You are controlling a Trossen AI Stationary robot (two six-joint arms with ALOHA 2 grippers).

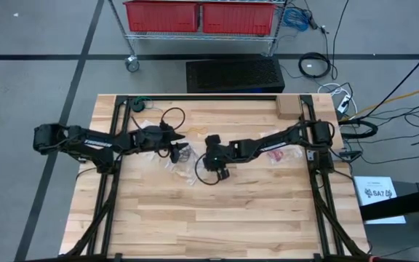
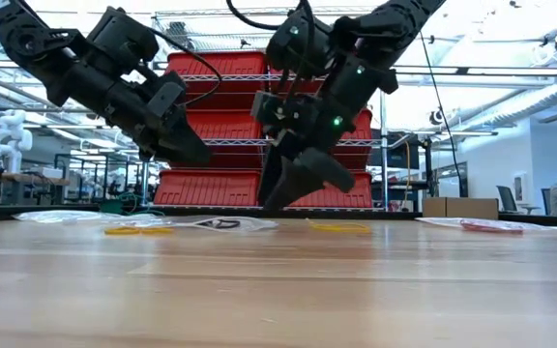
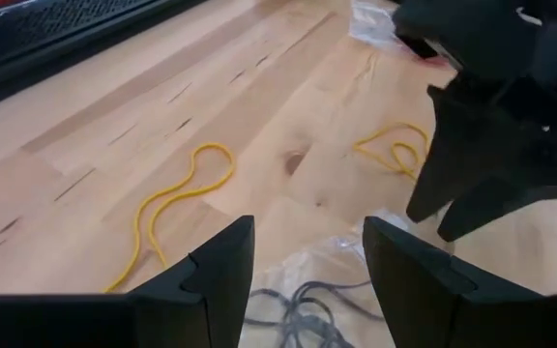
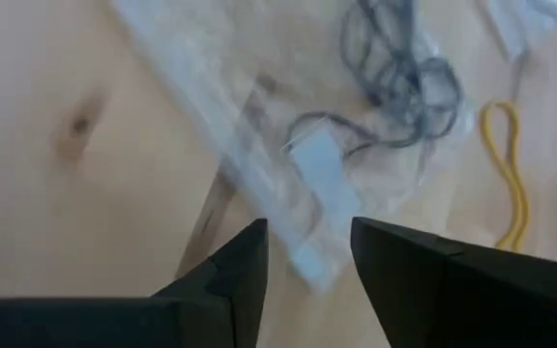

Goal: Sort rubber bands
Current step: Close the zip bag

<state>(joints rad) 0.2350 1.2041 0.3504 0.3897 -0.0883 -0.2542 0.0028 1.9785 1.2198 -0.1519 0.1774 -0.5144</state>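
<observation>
Both claws hover, fingers apart and empty, over a clear bag point(image 4: 288, 184) of black bands point(image 4: 399, 68) beside loose yellow bands point(image 3: 177, 198) on the worktop point(image 1: 217, 211): left claw point(image 3: 307, 256), right claw point(image 4: 307, 256). A white sheet beside the table reads "SA7".

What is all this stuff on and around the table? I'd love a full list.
Yellow rubber bands: at least two, yellow, loose on the wood.
Black rubber bands: a tangle, dark, inside a clear bag at mid-table.
Red rubber bands: a few, red, in another bag under the right arm.
Table: one, pale wood.
Red bins: several, on a shelf behind.
Cardboard box: one, brown, back edge.
Left claw: open, above the bag.
Right claw: parted, over the same bag.
</observation>
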